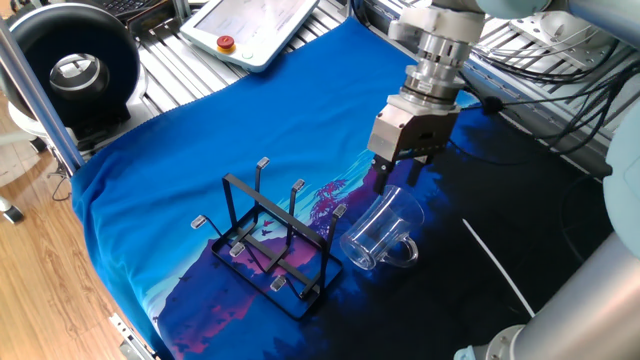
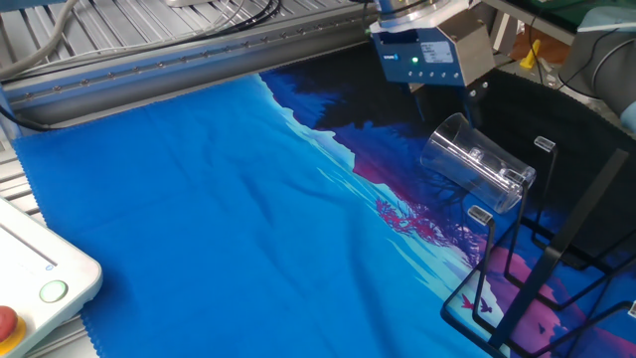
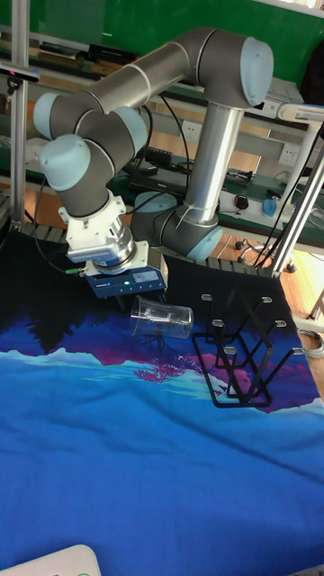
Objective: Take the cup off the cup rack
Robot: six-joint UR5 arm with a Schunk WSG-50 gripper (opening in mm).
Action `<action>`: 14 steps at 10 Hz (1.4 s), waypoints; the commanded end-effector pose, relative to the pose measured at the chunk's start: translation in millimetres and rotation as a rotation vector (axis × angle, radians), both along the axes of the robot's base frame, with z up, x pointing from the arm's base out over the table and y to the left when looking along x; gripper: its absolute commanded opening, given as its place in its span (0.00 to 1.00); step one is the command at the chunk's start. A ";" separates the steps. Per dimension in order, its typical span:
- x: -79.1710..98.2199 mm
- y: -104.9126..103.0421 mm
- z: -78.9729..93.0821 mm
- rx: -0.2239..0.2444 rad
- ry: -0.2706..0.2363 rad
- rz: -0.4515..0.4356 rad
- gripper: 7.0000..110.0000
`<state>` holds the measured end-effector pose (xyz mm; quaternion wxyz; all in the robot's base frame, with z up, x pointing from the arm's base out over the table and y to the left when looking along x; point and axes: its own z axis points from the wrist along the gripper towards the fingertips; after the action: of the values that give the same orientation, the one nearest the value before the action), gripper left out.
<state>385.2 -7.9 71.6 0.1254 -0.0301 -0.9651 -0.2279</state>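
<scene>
Cup [image 1: 380, 235] on its side beside cup rack [image 1: 275, 240]; gripper [image 1: 396, 180] above

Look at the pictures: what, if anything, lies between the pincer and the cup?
Nothing. In one fixed view the pincer hangs just above the cup, which lies tilted beside the cup rack; the short gap shows only the cloth behind.

Blue printed cloth [image 1: 200, 130] covers the table. Wood-plank floor [image 1: 40, 290] at one side. Ribbed aluminium rails [image 2: 149, 50] along the table edge. Green wall [image 3: 117, 22] behind a cluttered bench [image 3: 261, 198]. White teach pendant [image 1: 255, 25] with red button.
</scene>
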 end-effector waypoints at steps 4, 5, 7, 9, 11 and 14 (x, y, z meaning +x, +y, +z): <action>4.5 19.2 12.1 0.132 -0.019 -0.005 0.36; 4.5 17.7 10.5 0.121 -0.016 -0.014 0.36; 2.1 16.7 3.9 0.091 -0.018 -0.035 0.36; 29.3 14.7 -4.2 0.086 -0.153 -0.065 0.36; 30.7 11.8 -5.1 0.114 -0.208 -0.064 0.36; 27.3 16.2 3.6 0.155 -0.201 -0.118 0.36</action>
<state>409.8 4.9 67.2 0.0324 -0.0389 -0.9559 -0.2892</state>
